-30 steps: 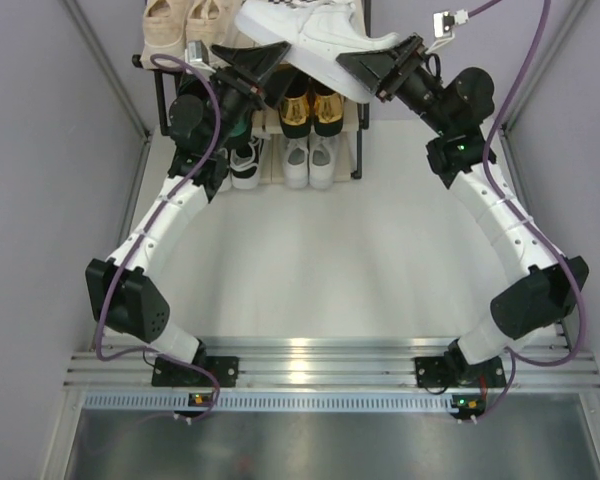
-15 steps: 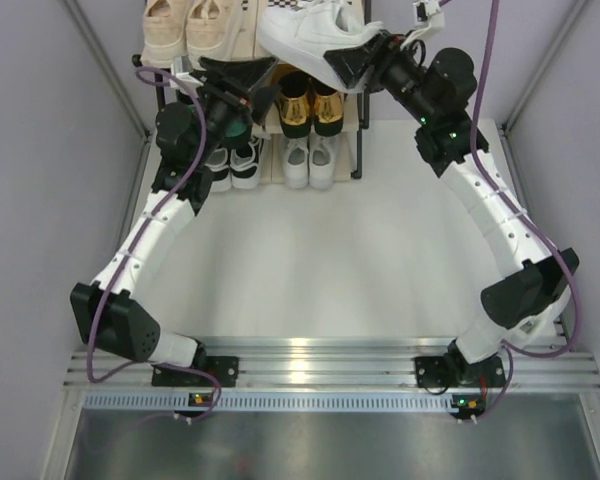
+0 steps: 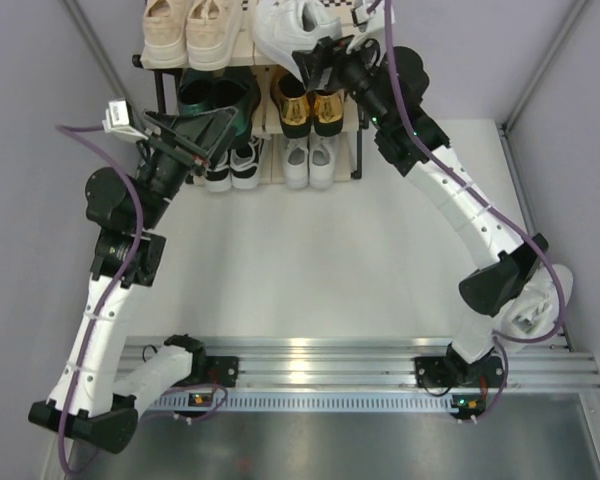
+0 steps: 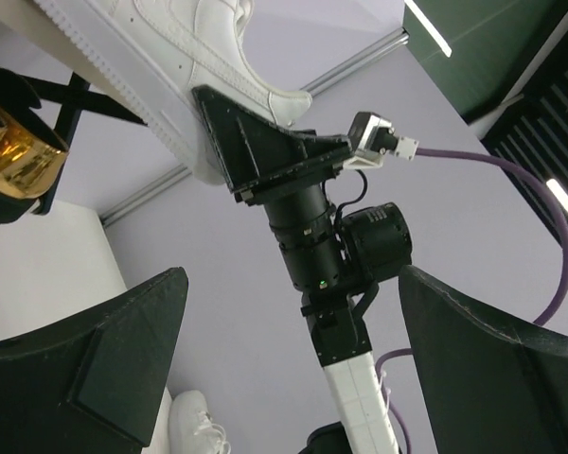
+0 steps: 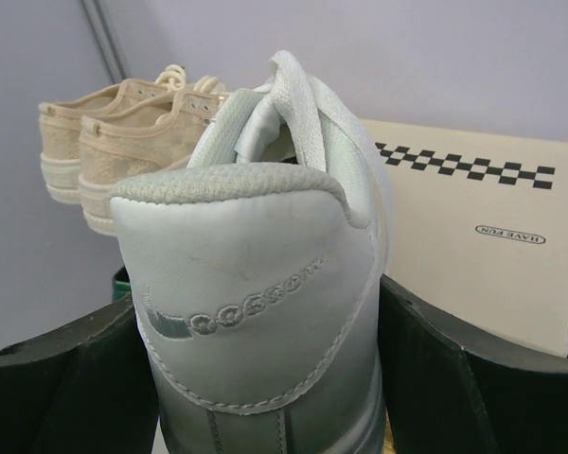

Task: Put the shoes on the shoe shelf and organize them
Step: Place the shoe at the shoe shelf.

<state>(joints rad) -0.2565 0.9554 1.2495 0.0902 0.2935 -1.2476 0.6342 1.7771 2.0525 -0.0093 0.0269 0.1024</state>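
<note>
Placement step in hand: the right gripper [image 3: 323,60] is clamped across the heel of one chunky white sneaker [image 5: 256,284], holding it over the right end of the shoe shelf's [image 3: 358,120] top board, toe pointing toward the back. Beige sneakers [image 3: 185,30] are occupying the left end of that board. Gold loafers [image 3: 305,100] and dark green loafers [image 3: 215,95] are sitting on the middle tier, with black-and-white sneakers [image 3: 230,165] and white lace-ups [image 3: 310,160] on the bottom one. From below, the sneaker's sole appears to be overhanging the board's front edge; whether it is bearing on the board I cannot tell. The left gripper [image 3: 215,128] is hanging off the shelf's front left corner, fingers wide apart, holding nothing. Next move, as I judge it: ease the sneaker further in, level the sole, then release. A white shoe [image 3: 536,305], probably its mate, is lying by the table's right edge.
</note>
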